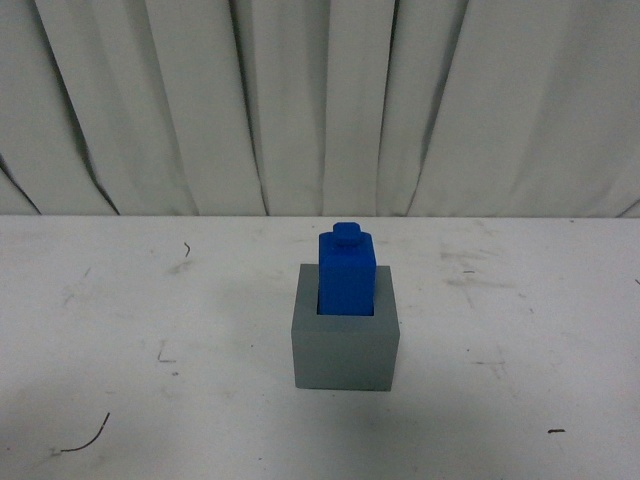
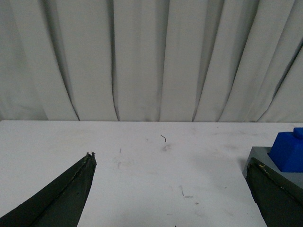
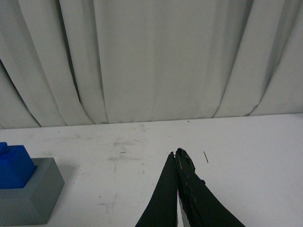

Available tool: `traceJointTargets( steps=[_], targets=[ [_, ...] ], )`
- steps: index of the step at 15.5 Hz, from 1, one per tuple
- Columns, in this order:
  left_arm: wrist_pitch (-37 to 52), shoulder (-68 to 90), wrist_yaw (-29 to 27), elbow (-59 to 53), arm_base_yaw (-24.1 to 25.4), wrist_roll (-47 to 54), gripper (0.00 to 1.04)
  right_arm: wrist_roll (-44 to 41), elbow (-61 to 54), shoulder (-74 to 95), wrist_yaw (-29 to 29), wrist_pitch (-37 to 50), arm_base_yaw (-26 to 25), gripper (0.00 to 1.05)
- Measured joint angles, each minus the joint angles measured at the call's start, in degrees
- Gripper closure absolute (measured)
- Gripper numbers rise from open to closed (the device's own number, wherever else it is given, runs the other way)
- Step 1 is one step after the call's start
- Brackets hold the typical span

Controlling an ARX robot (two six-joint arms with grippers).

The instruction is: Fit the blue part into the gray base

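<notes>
My left gripper (image 2: 170,189) stood with its dark jaws spread wide, one finger (image 2: 71,194) low at one side of my left wrist view and the other finger (image 2: 274,196) at the far side, with bare table between them. That second finger sat just in front of the plain matte gray cube base (image 2: 258,158); whether it touched the cube I could not tell. My right gripper (image 3: 177,156) had its black jaws pressed together to a single point, gripping nothing, and hung above open table.

I read no brand, label or writing on anything; the only marks were dark scuffs and a few thin stray threads on the white tabletop (image 1: 150,330).

From my right jaws the gray base (image 3: 40,194) lay well off to the side, apart from them, with clear surface between. In the front view neither of my arms showed. The table's far edge ran along a wall of pale pleated curtain (image 1: 320,100), and the white surface lay open on all sides of the cube.

The bright blue matte rectangular block (image 1: 346,275) stood upright in the square recess in the top of the gray base (image 1: 345,355), its lower part sunk below the gray rim, its upper part and small knob standing above it.
</notes>
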Motion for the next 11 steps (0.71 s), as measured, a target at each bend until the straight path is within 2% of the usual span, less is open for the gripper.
traceJointTargets(
  steps=[11],
  targets=[
    [0.0, 0.0, 0.0, 0.0, 0.0, -0.02, 0.07, 0.0, -5.7, -16.59, 0.0, -8.85, 0.0, 1.03]
  ],
)
